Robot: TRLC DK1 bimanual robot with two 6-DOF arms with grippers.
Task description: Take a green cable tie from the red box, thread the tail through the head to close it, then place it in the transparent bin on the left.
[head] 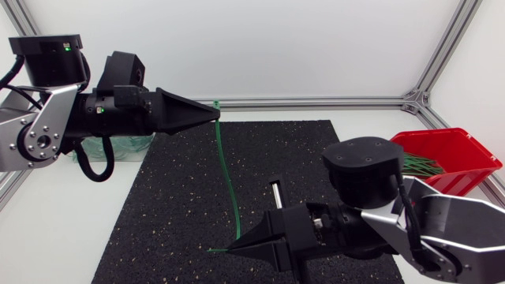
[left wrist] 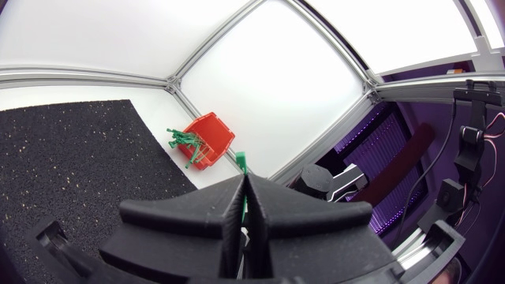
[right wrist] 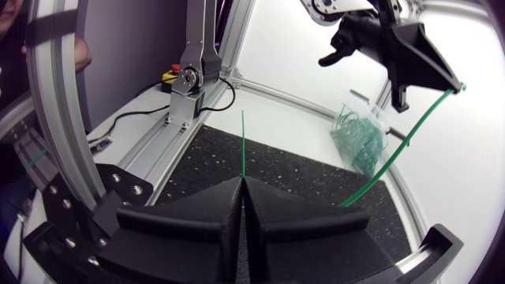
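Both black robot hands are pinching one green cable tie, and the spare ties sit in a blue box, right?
No, the head view shows a red plastic box. The left hand and right hand do pinch the long green cable tie.

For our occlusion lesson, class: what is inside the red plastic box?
Green cable ties lie in the red plastic box, some poking over its rim. The floor beneath them is covered.

Bright, even light falls from above. The white table (head: 55,237) glares almost featureless in the head view and is washed out further in both wrist views. The black mat (head: 181,197) looks dull and matte; shadows are faint and soft-edged.
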